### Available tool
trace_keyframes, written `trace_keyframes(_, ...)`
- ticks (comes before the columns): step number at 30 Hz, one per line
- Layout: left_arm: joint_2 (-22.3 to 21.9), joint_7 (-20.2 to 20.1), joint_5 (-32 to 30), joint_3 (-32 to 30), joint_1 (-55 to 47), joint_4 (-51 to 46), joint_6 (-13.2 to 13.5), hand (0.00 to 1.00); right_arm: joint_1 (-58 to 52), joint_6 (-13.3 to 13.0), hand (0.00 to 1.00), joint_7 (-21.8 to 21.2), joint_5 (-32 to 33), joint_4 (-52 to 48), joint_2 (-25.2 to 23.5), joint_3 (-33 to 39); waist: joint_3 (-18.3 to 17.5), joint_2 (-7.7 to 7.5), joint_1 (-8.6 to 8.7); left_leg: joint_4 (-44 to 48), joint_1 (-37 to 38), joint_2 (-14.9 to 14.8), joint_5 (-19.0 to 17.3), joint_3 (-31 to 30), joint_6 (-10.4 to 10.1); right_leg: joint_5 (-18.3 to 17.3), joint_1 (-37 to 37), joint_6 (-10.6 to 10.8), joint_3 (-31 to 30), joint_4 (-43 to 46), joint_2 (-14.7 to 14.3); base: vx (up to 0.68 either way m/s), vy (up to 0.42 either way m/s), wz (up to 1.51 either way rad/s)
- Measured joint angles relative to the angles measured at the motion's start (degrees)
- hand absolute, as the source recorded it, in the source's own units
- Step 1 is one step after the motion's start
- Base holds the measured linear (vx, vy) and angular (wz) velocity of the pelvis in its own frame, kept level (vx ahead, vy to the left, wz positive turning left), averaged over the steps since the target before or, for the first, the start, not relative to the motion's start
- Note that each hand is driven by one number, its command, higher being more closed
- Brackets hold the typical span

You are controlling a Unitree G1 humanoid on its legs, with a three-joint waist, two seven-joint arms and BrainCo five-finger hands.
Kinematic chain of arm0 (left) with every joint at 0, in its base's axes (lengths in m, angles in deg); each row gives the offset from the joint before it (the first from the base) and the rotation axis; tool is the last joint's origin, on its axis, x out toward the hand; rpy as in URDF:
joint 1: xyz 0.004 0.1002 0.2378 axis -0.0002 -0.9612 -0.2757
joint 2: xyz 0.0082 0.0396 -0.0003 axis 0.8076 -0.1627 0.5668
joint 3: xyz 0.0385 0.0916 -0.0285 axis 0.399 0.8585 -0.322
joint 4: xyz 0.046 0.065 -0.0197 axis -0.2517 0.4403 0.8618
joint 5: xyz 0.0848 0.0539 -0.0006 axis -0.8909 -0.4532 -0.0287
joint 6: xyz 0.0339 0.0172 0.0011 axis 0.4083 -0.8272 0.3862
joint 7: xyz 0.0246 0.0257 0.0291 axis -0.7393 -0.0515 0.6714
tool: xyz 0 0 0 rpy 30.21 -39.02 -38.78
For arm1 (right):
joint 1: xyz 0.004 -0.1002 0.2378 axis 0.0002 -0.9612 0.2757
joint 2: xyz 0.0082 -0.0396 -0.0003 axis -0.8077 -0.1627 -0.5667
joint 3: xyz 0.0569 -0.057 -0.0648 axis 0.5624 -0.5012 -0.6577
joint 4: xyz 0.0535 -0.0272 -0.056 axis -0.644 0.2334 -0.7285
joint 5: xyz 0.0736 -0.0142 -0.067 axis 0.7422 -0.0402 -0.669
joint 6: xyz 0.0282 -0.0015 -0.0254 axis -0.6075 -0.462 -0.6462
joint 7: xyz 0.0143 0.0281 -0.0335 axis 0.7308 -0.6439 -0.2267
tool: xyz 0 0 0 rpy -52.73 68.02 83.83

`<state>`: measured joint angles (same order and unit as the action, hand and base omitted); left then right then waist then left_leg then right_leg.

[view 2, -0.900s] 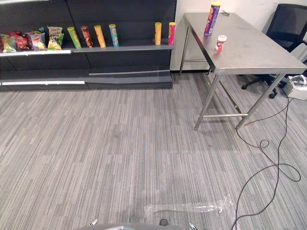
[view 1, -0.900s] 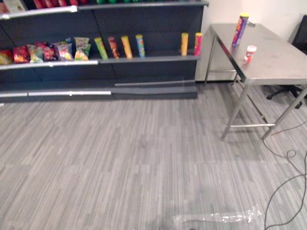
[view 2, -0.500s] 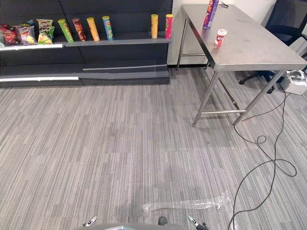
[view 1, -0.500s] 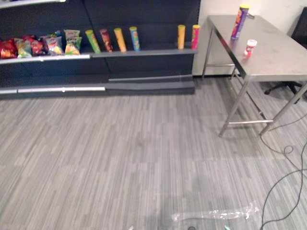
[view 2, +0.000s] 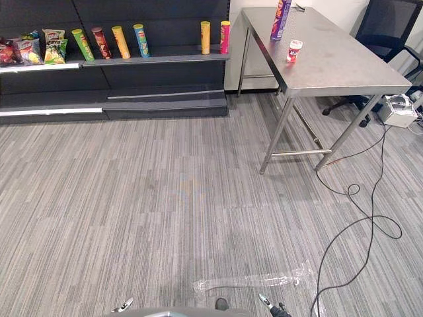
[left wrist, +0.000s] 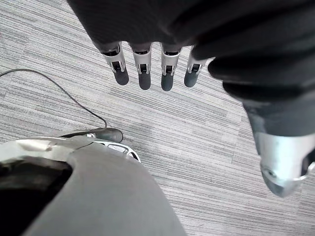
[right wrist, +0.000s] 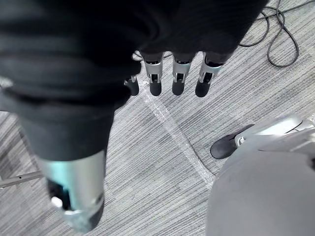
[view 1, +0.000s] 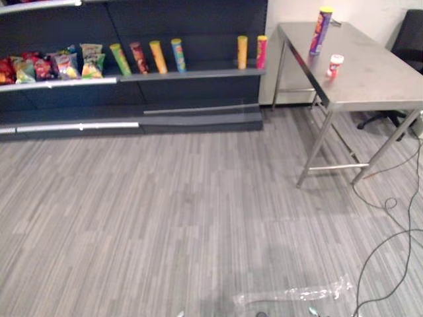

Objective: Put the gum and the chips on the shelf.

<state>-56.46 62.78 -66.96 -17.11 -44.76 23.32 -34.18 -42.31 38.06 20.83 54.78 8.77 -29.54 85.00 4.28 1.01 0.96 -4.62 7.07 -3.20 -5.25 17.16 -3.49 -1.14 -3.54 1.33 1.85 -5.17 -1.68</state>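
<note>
The left hand (left wrist: 144, 73) hangs over the grey carpet floor (left wrist: 197, 137) with its fingers straight and loose, holding nothing; the right hand (right wrist: 179, 81) hangs the same way above the carpet, released and empty; both are well apart from the table (view 1: 377, 89); near the far end of this table the tall purple chips can (view 1: 320, 31) stands upright; the small white and red gum bottle (view 1: 334, 66) stands near it, not touching it; left of the table is the dark shelf (view 1: 198, 74), with upright cans (view 1: 157, 57) and snack bags (view 1: 89, 59) in a row.
</note>
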Motion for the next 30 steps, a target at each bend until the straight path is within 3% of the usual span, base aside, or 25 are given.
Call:
trace_keyframes(11, -0.03, -0.04, 0.14, 0.08, 0.86, -0.01, 0.00, 0.00, 0.97, -0.07, 0.00, -0.20, 2.25, -0.18, 0.11, 0.56, 0.77, 0.25, 0.08, 0.93, -1.09, -0.30, 0.02, -0.36, -0.09, -0.49, 1.24, 0.39, 0.97, 1.94, -0.07, 0.02, -0.025, 0.02)
trace_keyframes(15, 0.36, 0.06, 0.36, -0.16, 2.71, -0.06, 0.02, 0.00, 2.26, -0.21, 0.00, -0.19, 3.15, -1.48, -0.11, 0.96, 3.93, -0.40, 0.44, 6.03, -4.16, 0.25, -0.89, -0.77, -1.47, -8.26, 8.32, -0.94, 2.12, 16.40, 2.07, -0.07, -0.046, 0.20)
trace_keyframes(17, 1.08, 0.04, 1.66, -0.25, 2.79, -0.31, 0.07, 0.00, 2.20, -0.20, 0.00, -0.17, 3.26, -1.44, -0.75, 1.22, 4.85, -1.85, 0.45, 13.49, -7.42, 0.31, -2.14, -0.73, -2.77, -11.60, 9.83, -1.70, 3.02, 20.57, 3.73, -0.09, -0.098, 0.41)
trace_keyframes(19, 1.02, 0.08, 2.55, -2.50, 2.72, -0.74, 0.02, 0.00, 1.43, -0.21, 0.00, -0.17, 4.41, -1.29, -1.11, 1.31, 6.01, -3.10, 0.26, 34.65, -16.94, -3.02, -2.12, -0.84, -2.55, -12.97, 8.32, -3.11, 4.34, 21.47, 4.24, -0.07, -0.157, 0.38)
trace_keyframes(22, -0.06, 0.08, 2.92, -4.65, 1.53, -0.75, -0.02, 0.00, 0.42, -0.26, 0.00, -0.14, 5.03, -1.39, -0.91, 2.09, 6.99, -1.75, 0.24, 48.95, -22.64, -7.91, -2.03, -0.79, -0.66, -14.15, 4.67, -3.95, 4.77, 21.77, 2.81, 0.03, -0.044, 0.01)
trace_keyframes(24, -0.09, 0.03, 4.60, -4.58, 1.61, -0.83, 0.02, 0.00, 0.41, -0.25, 0.00, -0.07, 5.09, -1.50, -0.92, 2.98, 7.11, -1.68, 0.21, 47.34, -25.10, -8.01, -3.07, -1.30, -0.77, -14.66, 4.16, -3.91, 4.29, 21.77, 3.00, 0.10, 0.033, -0.03)
trace_keyframes(27, -0.23, 0.09, 6.14, -4.44, 1.65, -0.85, 0.04, 0.00, 0.94, -0.24, 0.00, 0.08, 5.20, -1.50, -0.41, 2.93, 7.47, -1.55, 0.06, 34.46, -27.46, -6.12, -2.36, -3.29, -1.24, -15.42, 4.10, -3.20, 2.82, 21.40, 4.25, 0.18, 0.136, -0.15)
trace_keyframes(28, -0.28, 0.13, 6.54, -4.44, 1.62, -0.85, 0.04, 0.00, 1.20, -0.24, 0.00, 0.14, 5.20, -1.50, -0.34, 2.90, 7.48, -1.54, -0.02, 30.55, -27.54, -5.46, -1.49, -4.23, -1.59, -15.65, 4.04, -2.84, 2.40, 21.24, 4.59, 0.26, 0.191, -0.33)
trace_keyframes(30, -0.76, 0.17, 7.05, -4.31, 1.72, -0.84, 0.07, 0.00, 2.46, -0.28, 0.00, 0.40, 5.21, -1.68, -0.23, 2.65, 7.96, -0.46, -0.03, 13.83, -27.31, -4.67, 4.60, -8.79, -2.84, -16.65, 2.49, -1.20, 0.51, 19.54, 4.81, 0.33, 0.255, -0.39)
